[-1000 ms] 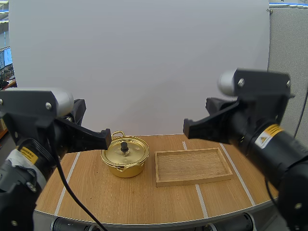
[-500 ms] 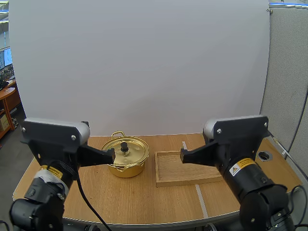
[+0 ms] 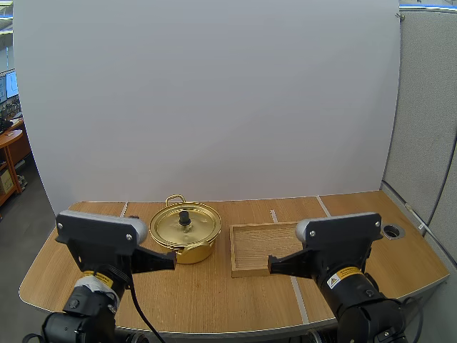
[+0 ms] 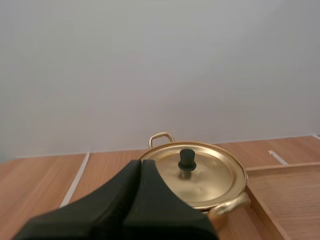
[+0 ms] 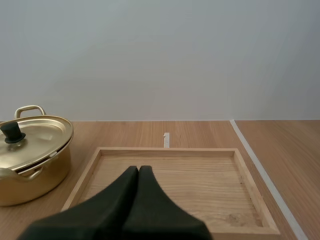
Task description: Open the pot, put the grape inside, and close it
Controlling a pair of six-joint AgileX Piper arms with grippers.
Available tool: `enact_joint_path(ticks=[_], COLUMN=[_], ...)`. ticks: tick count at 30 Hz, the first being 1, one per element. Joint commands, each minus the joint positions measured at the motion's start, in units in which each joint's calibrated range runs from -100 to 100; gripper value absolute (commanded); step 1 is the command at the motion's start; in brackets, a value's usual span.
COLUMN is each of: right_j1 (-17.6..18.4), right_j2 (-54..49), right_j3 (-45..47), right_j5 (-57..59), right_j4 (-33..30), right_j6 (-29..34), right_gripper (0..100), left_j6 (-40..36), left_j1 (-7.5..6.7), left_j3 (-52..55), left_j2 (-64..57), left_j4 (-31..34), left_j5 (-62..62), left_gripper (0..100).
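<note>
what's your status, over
Left gripper shut, empty, just short of pot. Right gripper shut, empty, at tray near rim. Lid on pot. Nothing between left gripper and pot.

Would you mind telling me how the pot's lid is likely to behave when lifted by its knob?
The lid looks like thin, stiff gold metal, so it probably lifts light and keeps its shape. Its shiny surface seems slippery, so the small black knob is likely the surest grip. Held by that one central point, it may tilt.
</note>
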Motion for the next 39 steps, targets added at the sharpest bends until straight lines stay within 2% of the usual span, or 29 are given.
enact_joint_path(ticks=[1, 5, 18, 39], right_j1=[-0.5, -1.0, -1.2, -1.2], right_j2=[-0.4, -0.4, -0.4, -0.4], right_j3=[0.7, 0.7, 0.7, 0.7], right_j5=[7.5, 13.1, 13.4, 13.2], right_j4=[-0.3, -0.4, -0.4, -0.3], right_j6=[0.1, 0.1, 0.1, 0.1], right_gripper=[0, 0, 0, 0], left_j6=[-0.4, -0.4, -3.0, -3.0], left_j1=[0.05, 0.05, 0.05, 0.05], left_j3=[0.5, 0.5, 0.5, 0.5], left_j2=[-0.3, -0.3, -0.3, -0.3], left_j4=[-1.3, -1.6, -2.4, -2.4], left_j5=[5.2, 10.4, 15.5, 15.2], left_gripper=[0, 0, 0, 0])
